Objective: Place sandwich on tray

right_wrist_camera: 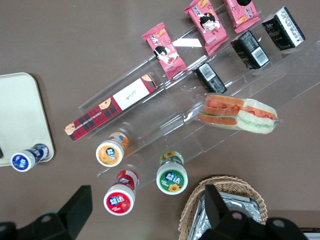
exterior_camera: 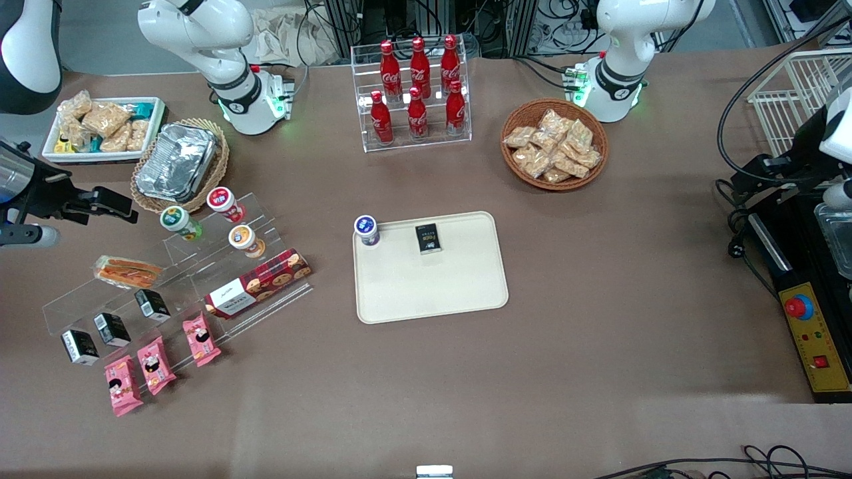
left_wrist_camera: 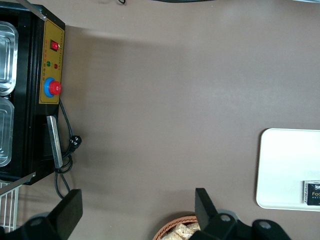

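The sandwich [exterior_camera: 128, 271] lies on the upper step of a clear acrylic stand [exterior_camera: 176, 279] toward the working arm's end of the table. It is flat on its side. In the front view its long axis runs roughly across the picture, slightly tilted, and the end toward the tray sits a little nearer the front camera. In the right wrist view the sandwich [right_wrist_camera: 237, 114] shows two orange-filled layers at one end and pale bread with green filling at the other, all under clear wrap. Nothing touches it.

The tray [exterior_camera: 431, 286] rests flat on the brown table [exterior_camera: 599, 332] near the table's middle, well apart from the sandwich. A small blue-capped bottle [exterior_camera: 366, 230] stands at the tray corner farthest from the front camera. A small black packet [exterior_camera: 429, 238] lies on the tray near the edge farthest from the front camera.

On the stand, three small black cartons [exterior_camera: 113, 328] sit on a lower step, nearer the front camera than the sandwich. Three pink snack packets [exterior_camera: 156, 365] lie nearer still. A long red cookie box [exterior_camera: 258, 282] lies between the sandwich and the tray. Three capped cups [exterior_camera: 219, 219] stand farther from the front camera than the cookie box.

The gripper [right_wrist_camera: 145, 210] hangs above the table, over the cups and a wicker basket holding a foil container [exterior_camera: 176, 163]. Its jaws stand wide apart and hold nothing.
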You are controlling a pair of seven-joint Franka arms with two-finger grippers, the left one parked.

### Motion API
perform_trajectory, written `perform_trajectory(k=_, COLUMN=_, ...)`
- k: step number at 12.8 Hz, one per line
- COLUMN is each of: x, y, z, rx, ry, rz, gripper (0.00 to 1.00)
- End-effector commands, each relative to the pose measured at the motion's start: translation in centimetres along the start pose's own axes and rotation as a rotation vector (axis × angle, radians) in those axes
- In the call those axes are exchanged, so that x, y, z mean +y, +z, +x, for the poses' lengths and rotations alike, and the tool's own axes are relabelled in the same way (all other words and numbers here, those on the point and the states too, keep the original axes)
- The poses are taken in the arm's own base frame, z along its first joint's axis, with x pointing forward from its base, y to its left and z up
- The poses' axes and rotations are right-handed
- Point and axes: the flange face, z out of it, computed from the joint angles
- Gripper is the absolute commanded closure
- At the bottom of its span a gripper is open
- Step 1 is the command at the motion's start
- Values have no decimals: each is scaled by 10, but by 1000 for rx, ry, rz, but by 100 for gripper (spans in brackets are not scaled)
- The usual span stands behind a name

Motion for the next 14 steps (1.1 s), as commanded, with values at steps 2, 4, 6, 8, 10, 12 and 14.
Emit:
perform_trajectory(k=2, x=1, y=-4, z=1, rx=-1, ry=1, rz=-18, gripper=0)
perform_trajectory(k=4, x=1, y=-4, z=2, rx=0, ry=4, rz=-18, gripper=0)
perform_trajectory(k=6, x=2, y=-4, z=4, rx=4, ry=7, rz=-18, gripper=0)
perform_trajectory(k=8, x=4, y=-4, z=9, rx=30, ry=82, rz=-30, gripper=0)
perform_trajectory(k=10, x=7, y=-5, z=11, rx=42, ry=274, rz=-65, gripper=0)
perform_trajectory(k=12, x=8, y=-5, z=11, rx=49, ry=439, rz=-72, gripper=0)
perform_trajectory(k=14, x=14, y=-9, z=12, rx=70, ry=575, rz=-94, gripper=0)
